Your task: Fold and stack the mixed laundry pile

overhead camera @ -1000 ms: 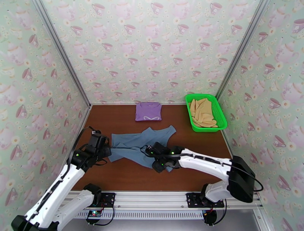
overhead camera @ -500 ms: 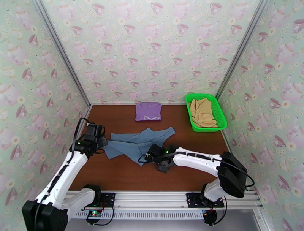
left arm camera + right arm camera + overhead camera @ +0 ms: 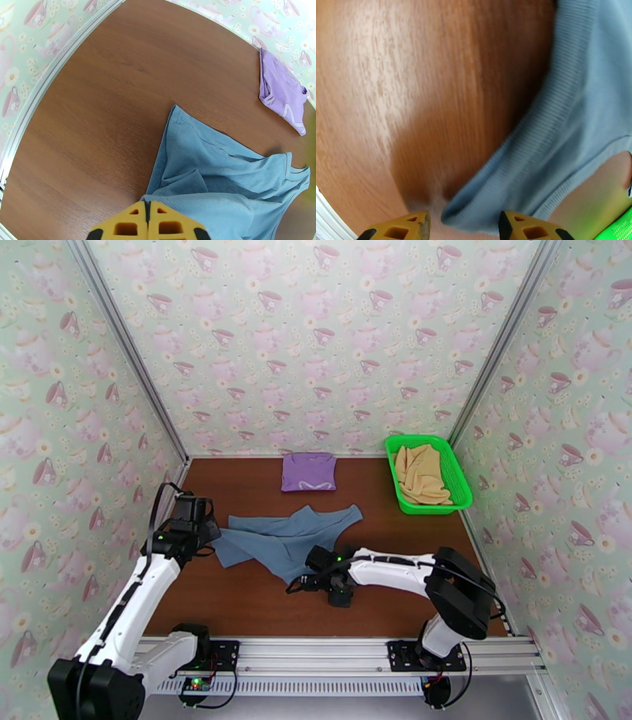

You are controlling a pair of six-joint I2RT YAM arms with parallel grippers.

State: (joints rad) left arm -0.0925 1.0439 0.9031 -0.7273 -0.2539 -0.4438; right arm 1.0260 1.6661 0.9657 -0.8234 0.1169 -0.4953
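While the blue-grey garment (image 3: 284, 536) lies spread on the worktop (image 3: 237, 603), the left tool (image 3: 207, 534) pinches its left end, jaws pressed together, arm stretched low. The right tool (image 3: 302, 581) sits at its near hem, jaws spread around the fold, forearm swung left. I count three garments: the lilac garment (image 3: 308, 471) beyond it and the tan garment (image 3: 420, 473) in one green basket (image 3: 393, 467) to its far right.

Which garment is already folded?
The lilac garment, a neat square at the back; the blue-grey garment sprawls mid-table, the tan garment is bunched in the basket.
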